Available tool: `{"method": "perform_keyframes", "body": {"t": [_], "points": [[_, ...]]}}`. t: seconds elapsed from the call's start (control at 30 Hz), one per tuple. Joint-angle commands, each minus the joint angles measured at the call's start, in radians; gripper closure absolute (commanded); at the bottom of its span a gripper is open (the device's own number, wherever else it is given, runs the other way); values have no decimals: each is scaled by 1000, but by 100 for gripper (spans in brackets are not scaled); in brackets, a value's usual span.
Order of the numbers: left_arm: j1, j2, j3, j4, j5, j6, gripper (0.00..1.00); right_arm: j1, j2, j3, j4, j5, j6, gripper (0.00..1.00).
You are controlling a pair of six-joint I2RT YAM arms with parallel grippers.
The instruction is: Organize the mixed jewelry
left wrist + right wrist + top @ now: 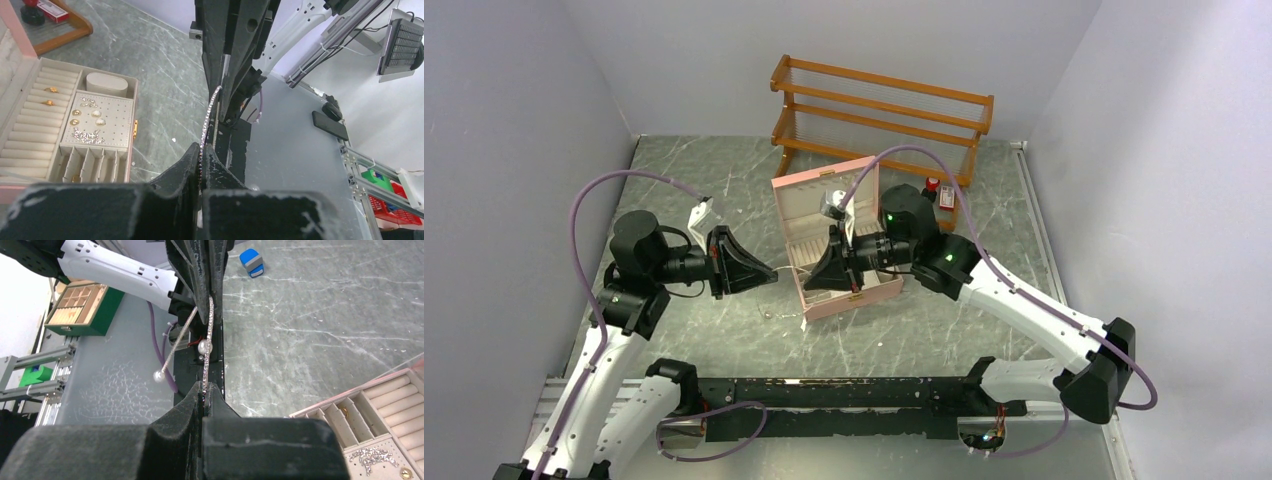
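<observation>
A thin silvery chain necklace point(790, 270) is held in a slack arc between my two grippers, just left of the open pink jewelry box point(820, 192). My left gripper point(774, 272) is shut on one end of the chain point(208, 116). My right gripper point(808, 283) is shut on the other end point(207, 347). A loose strand with a pearl bead point(158, 376) hangs from the left gripper's side. In the box, gold rings point(50, 90) sit in the roll slots, and earring bits point(87, 135) lie on the perforated pad point(117, 120).
A wooden rack point(879, 110) stands behind the box, with a small red-and-black bottle and a small red-and-white box at its right foot. A small blue object point(251, 262) lies on the marble table. The black rail point(844, 395) runs along the near edge.
</observation>
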Motion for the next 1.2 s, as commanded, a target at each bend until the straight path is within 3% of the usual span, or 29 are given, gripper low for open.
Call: {"method": "perform_keyframes", "body": {"t": [0.0,0.17,0.23,0.4,0.7,0.77,0.93,1.03,1.1,1.17], "points": [[-9,-3,8,5,-4,53,95,-29,-5,-14,68,-13,52,100],[-8,0,12,18,-79,25,95,-74,-26,-101,174,22,162,62],[-9,1,0,56,-98,-4,95,-78,-39,-143,216,61,201,57],[-9,8,-23,103,-118,-35,95,-80,-62,-200,299,158,230,55],[-9,24,-30,108,-131,-34,95,-80,-59,-245,378,230,256,61],[-8,25,-32,105,-138,-32,95,-80,-57,-254,399,229,265,67],[-9,32,-29,81,-166,-22,93,-80,-60,-261,405,240,262,94],[-9,49,-14,34,-226,-11,69,-80,-66,-262,389,276,250,100],[-9,62,2,11,-261,-23,42,-81,-70,-261,365,316,230,100],[-9,73,15,-3,-292,-31,22,-83,-74,-259,335,370,202,100]]}}
